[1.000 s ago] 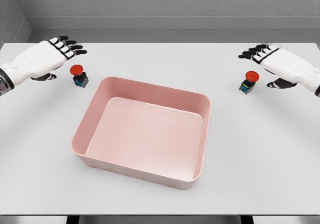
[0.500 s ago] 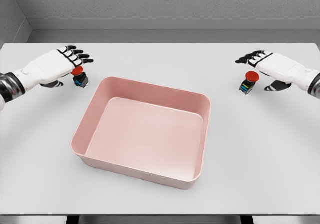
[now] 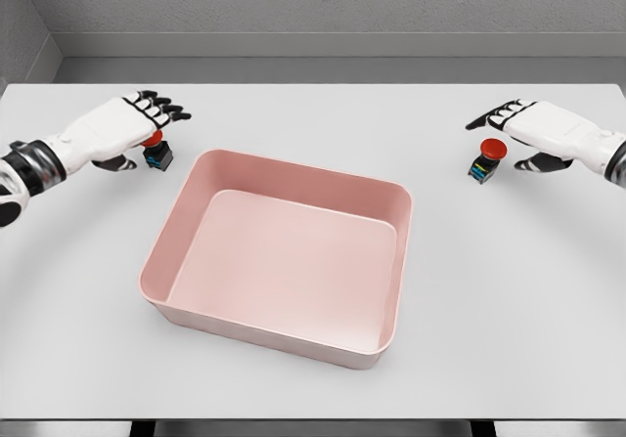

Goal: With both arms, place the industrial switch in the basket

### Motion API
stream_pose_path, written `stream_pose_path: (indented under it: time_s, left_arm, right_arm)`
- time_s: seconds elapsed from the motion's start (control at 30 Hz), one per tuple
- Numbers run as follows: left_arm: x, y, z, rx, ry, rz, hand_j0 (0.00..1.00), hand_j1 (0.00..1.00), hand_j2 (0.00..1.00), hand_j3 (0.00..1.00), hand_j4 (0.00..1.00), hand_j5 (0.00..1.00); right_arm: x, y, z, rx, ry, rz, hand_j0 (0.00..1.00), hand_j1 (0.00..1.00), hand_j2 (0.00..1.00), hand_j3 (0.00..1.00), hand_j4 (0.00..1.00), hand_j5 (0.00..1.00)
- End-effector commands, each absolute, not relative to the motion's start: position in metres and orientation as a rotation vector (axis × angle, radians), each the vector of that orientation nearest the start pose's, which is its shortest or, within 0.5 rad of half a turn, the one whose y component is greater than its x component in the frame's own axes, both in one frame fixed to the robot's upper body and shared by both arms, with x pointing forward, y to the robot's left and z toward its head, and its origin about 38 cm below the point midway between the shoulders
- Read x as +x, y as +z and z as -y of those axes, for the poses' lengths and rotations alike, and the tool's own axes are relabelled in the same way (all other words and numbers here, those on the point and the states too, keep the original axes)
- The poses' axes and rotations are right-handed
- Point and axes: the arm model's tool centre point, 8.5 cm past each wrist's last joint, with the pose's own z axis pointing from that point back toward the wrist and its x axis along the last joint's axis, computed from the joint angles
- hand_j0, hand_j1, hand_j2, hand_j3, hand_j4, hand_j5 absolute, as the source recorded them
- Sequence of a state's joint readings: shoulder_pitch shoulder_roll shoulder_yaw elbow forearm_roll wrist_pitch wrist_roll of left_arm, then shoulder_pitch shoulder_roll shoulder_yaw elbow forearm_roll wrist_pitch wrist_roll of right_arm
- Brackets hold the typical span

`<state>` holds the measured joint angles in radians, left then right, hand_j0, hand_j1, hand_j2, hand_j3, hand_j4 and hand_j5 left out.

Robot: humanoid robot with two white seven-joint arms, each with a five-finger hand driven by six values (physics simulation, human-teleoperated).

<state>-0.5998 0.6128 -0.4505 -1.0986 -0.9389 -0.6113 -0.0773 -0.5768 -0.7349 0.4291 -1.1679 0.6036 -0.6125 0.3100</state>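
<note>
Two industrial switches with red mushroom buttons stand on the white table. The left switch (image 3: pixel 156 151) sits just off the basket's far left corner, its red cap partly covered by my left hand (image 3: pixel 147 117), whose fingers are spread above it. The right switch (image 3: pixel 485 159) stands to the right of the basket; my right hand (image 3: pixel 515 129) hovers open directly beside and above it, fingers extended, thumb low on the right. The pink rectangular basket (image 3: pixel 401 261) lies in the middle with nothing in it.
The white table (image 3: pixel 313 105) runs to a grey back wall. Its front edge is near the bottom of the view, with dark supports below.
Both hands have moved inward toward their switches. The left hand now reaches over the left switch's cap, and the right hand has come down close beside the right switch. The switches have not moved.
</note>
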Motion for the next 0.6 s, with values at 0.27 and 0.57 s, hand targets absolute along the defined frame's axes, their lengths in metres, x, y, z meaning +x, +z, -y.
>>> stream_pose_path:
  time_s: [0.27, 0.57]
  left_arm:
    - [0.481, 0.154, -0.329, 0.819, -1.919, 1.436, 0.95, 0.95, 0.95, 0.95, 0.95, 0.95]
    - [0.481, 0.153, -0.326, 0.814, -1.918, 1.444, 0.80, 0.80, 0.80, 0.80, 0.80, 0.80]
  right_arm:
    - [0.464, 0.181, 0.362, -0.624, 1.831, 1.403, 0.79, 0.79, 0.79, 0.79, 0.79, 0.79]
    - [0.464, 0.177, 0.359, -0.609, 1.836, 1.396, 0.80, 0.80, 0.80, 0.80, 0.80, 0.80]
